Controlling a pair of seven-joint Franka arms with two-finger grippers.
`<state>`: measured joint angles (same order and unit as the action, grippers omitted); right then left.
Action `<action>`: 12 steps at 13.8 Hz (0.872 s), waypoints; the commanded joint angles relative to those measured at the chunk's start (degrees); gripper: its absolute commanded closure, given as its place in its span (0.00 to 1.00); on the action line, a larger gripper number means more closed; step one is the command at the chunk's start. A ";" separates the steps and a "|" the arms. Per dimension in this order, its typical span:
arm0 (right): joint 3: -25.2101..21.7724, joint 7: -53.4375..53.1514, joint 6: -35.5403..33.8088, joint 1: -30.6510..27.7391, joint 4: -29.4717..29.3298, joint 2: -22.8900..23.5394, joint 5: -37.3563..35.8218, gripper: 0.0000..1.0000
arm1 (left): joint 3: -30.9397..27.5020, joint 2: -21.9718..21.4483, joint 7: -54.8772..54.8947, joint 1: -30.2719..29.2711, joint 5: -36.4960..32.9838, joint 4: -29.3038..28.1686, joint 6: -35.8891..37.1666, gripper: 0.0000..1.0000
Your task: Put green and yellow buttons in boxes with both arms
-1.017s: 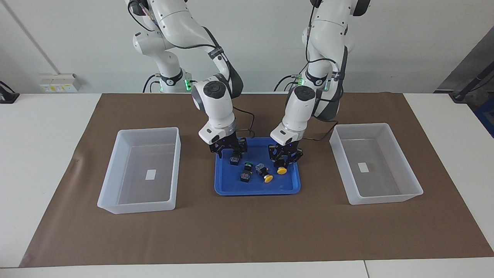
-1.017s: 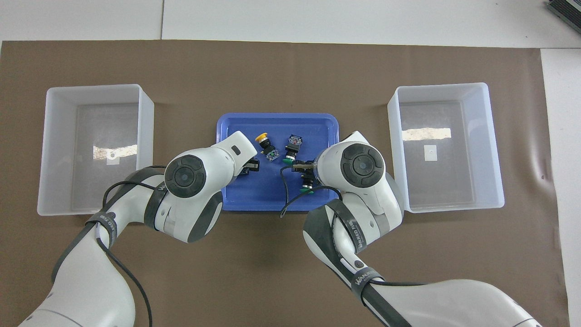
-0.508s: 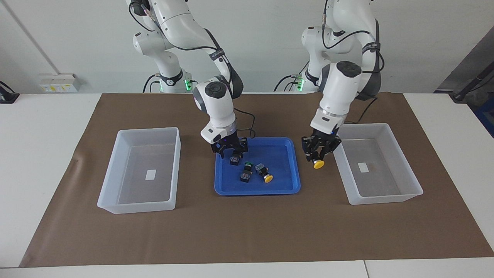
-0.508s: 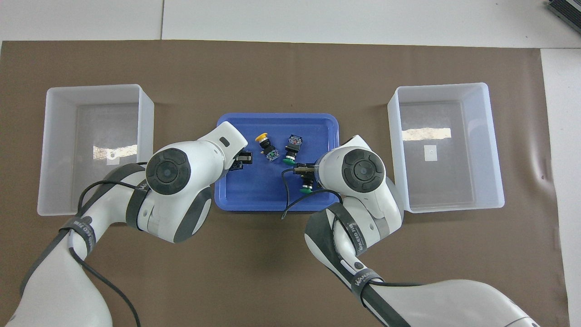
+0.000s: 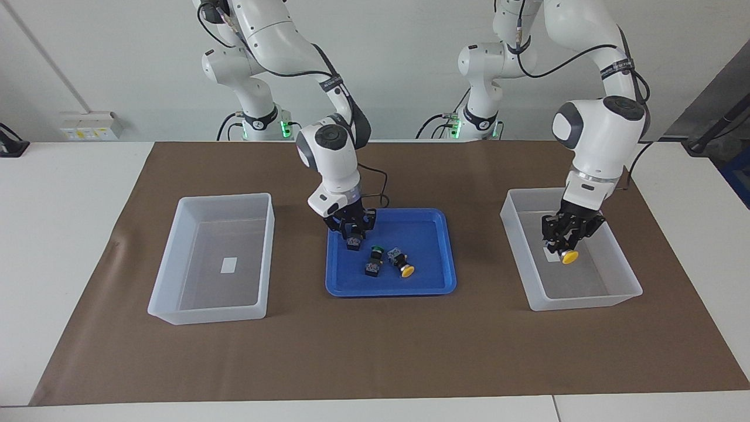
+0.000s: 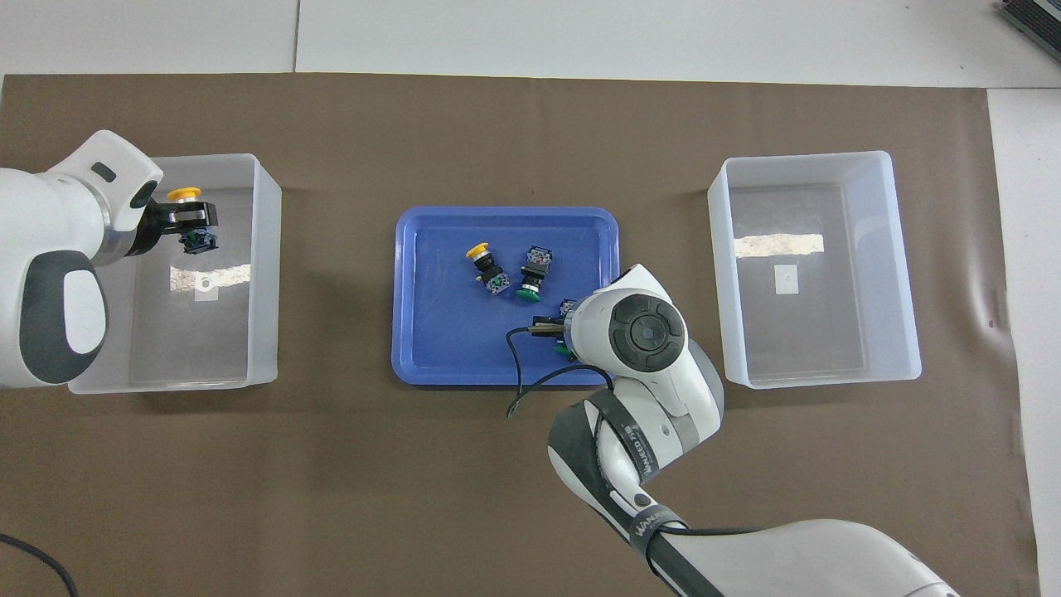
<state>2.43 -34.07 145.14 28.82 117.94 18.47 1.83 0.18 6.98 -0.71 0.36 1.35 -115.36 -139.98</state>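
Facing view: the left pincer [image 5: 566, 248] is pressed shut on the black body of one yellow button [image 5: 569, 257], cap down, high over the box [image 5: 586, 302] at the left arm's end of the desk, above its white label; it does not touch the floor. The right pincer [image 5: 352, 232] stands in the blue tray [image 5: 428, 234] around a green button [image 5: 353, 242]; whether it grips cannot be told. A second green button [image 5: 375, 251] and a second yellow button [image 5: 406, 271] lie loose in the tray. These switches look light, rigid and hard-shelled; take hold across the flat sides of the blocky body, since the round cap would likely slip. One second earlier the left pincer was in the tray with its button; the right pincer has stayed put.
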 commanded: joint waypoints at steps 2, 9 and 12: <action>-0.14 0.06 1.46 0.01 1.85 -0.98 0.02 0.59 | 0.79 3.20 9.37 -2.45 0.14 -0.57 -3.19 1.00; -0.85 -3.46 -15.75 -4.80 -10.01 -7.11 -0.07 1.00 | 0.70 12.09 11.96 -2.73 0.58 1.71 -12.52 0.00; -0.85 1.87 -15.94 -13.06 -10.01 -10.46 -0.16 1.00 | 0.61 8.42 11.78 -2.64 0.50 3.12 -6.92 0.00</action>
<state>1.01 -35.85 129.56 21.04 107.36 9.69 1.71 0.47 18.85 10.07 -1.89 1.40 -113.22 -151.61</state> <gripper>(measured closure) 0.586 0.137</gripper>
